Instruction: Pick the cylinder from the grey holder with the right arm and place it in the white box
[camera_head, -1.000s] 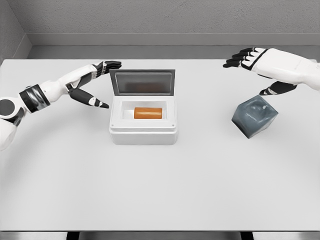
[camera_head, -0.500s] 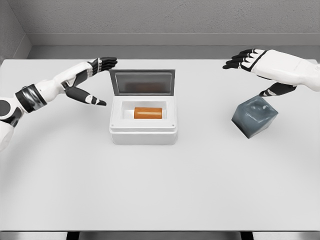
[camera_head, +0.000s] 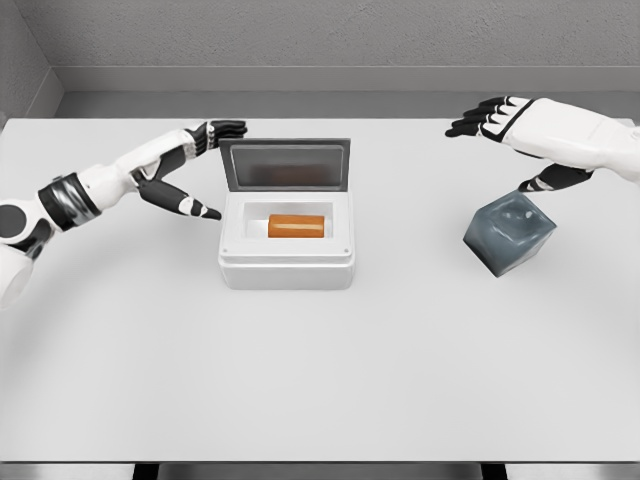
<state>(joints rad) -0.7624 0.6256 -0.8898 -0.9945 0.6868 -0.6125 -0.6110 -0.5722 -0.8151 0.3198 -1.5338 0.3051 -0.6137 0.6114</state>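
Observation:
An orange cylinder (camera_head: 296, 226) lies on its side inside the white box (camera_head: 287, 270), whose grey lid (camera_head: 286, 165) stands open at the back. The grey holder (camera_head: 508, 234) sits tilted on the table at the right, with nothing visible in it. My right hand (camera_head: 490, 117) hovers above and behind the holder, fingers spread, holding nothing. My left hand (camera_head: 208, 165) is just left of the box's lid, fingers extended near the lid's upper left corner and thumb pointing at the box wall, holding nothing.
The white table (camera_head: 320, 380) spreads wide in front of the box. A grey wall runs along the table's far edge.
My left hand drew slightly away to the left, then came back toward the lid's corner. The right hand, the holder and the cylinder have stayed put.

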